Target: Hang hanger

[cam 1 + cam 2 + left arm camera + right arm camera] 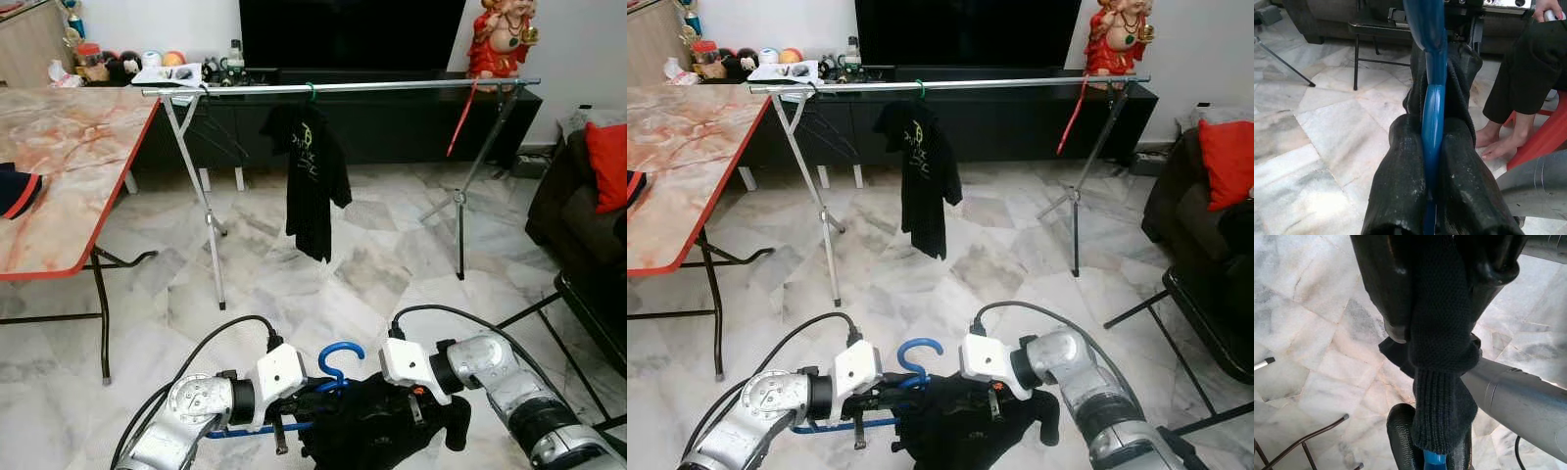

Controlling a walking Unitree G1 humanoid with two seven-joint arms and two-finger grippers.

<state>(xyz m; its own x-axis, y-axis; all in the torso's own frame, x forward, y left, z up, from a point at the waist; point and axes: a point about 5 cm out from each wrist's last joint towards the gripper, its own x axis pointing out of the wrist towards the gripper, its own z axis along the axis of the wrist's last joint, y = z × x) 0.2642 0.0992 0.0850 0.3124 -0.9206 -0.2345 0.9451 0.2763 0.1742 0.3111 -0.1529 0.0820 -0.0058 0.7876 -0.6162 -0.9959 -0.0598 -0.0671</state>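
A wide stretch of marble floor lies open between the robot and the clothes rack, whose silver rail spans from the corner of the marble-topped table on the left to the red figurine on the right. The rack's folding legs splay onto the floor at both ends. A dark sofa with a red cushion edges the right side, and a black frame leg juts out below it. One black shirt already hangs on a green hook near the middle of the rail, leaving bare rail to either side.

Low in front of the robot, both arms are bent inward and meet at the blue hanger, which carries a black knit garment. The left gripper has its fingers pressed onto the hanger's blue bar. The right gripper appears pinched on the garment's fabric, though the cloth hides much of its fingers. A seated person's bare feet rest on the floor beside a red stool.
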